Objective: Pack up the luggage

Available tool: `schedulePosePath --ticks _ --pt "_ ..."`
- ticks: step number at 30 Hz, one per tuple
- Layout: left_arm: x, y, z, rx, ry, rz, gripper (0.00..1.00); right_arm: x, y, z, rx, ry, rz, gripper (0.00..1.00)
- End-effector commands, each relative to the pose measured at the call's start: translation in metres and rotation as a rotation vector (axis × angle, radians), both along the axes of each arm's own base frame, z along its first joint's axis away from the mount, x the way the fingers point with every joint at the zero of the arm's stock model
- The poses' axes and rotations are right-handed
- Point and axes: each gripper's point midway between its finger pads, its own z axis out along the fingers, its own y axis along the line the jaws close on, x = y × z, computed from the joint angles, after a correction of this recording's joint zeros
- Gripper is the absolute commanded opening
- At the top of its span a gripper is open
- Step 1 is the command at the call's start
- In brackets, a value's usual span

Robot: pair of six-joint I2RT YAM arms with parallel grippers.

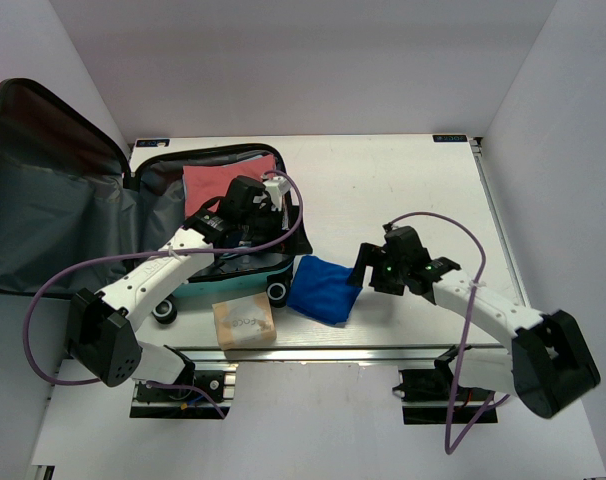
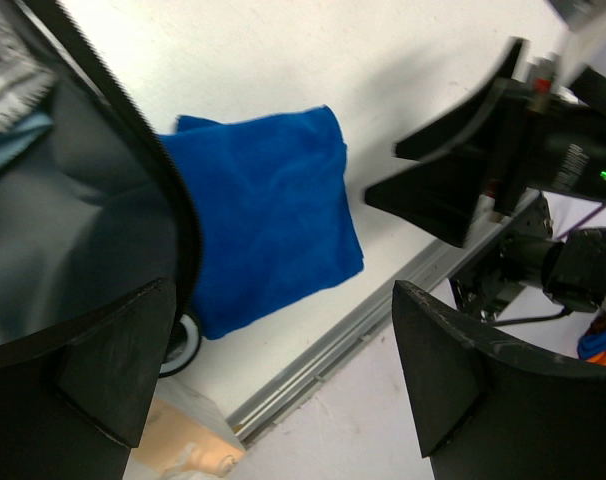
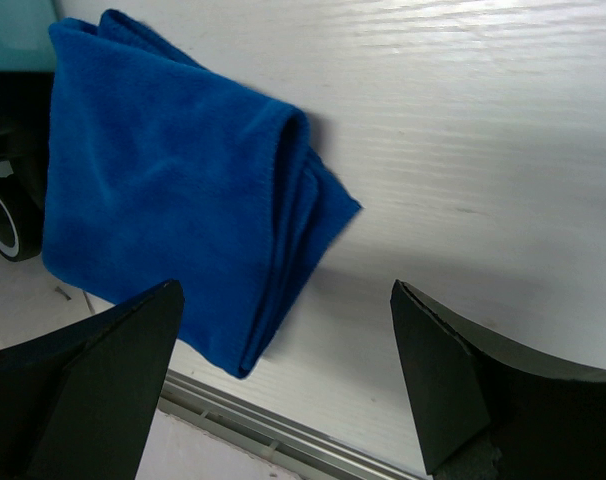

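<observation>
Luggage [image 1: 155,188] open, lid [image 1: 53,190] flung left, long axis near-to-far, wheels [image 1: 278,292] nearest

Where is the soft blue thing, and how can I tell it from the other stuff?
Find the big open suitcase on the left of the white table. Just beside its front wheel, flat on the table, lies a folded blue cloth. It alone is bright blue; the pink cloth is inside the suitcase, and the nearby tan block is boxy.
</observation>
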Motion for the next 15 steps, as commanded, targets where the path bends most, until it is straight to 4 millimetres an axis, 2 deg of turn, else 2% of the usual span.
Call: schedulePosePath --ticks 1,2,3,5,7,11,13,15 --pt "-0.003 -0.013 0.007 -0.033 -0.023 -0.004 0.98 0.006 0.031 0.006 0.101 0.014 0.093 0.89" --pt "-0.007 -0.019 0.006 -0.027 -0.021 -0.016 0.98 0.009 0.035 0.006 0.102 0.021 0.113 0.89" --pt "-0.008 -0.021 0.002 -0.013 -0.013 -0.020 0.98 0.005 0.041 -0.006 0.101 0.078 0.140 0.89" --pt "-0.006 -0.023 0.006 0.002 -0.035 -0.012 0.98 0.003 0.045 -0.014 0.106 0.122 0.158 0.89" --pt "-0.006 -0.025 0.008 0.015 -0.043 -0.010 0.98 0.000 0.049 -0.025 0.105 0.182 0.177 0.84" --pt "-0.003 -0.028 0.009 0.043 -0.053 0.002 0.98 -0.002 0.054 -0.032 0.113 0.226 0.193 0.74" --pt "-0.003 -0.031 0.004 0.063 -0.048 -0.006 0.98 -0.003 0.056 -0.033 0.126 0.232 0.202 0.62" --pt "-0.002 -0.036 0.007 0.072 -0.058 -0.014 0.98 -0.004 0.058 -0.035 0.135 0.243 0.208 0.43"
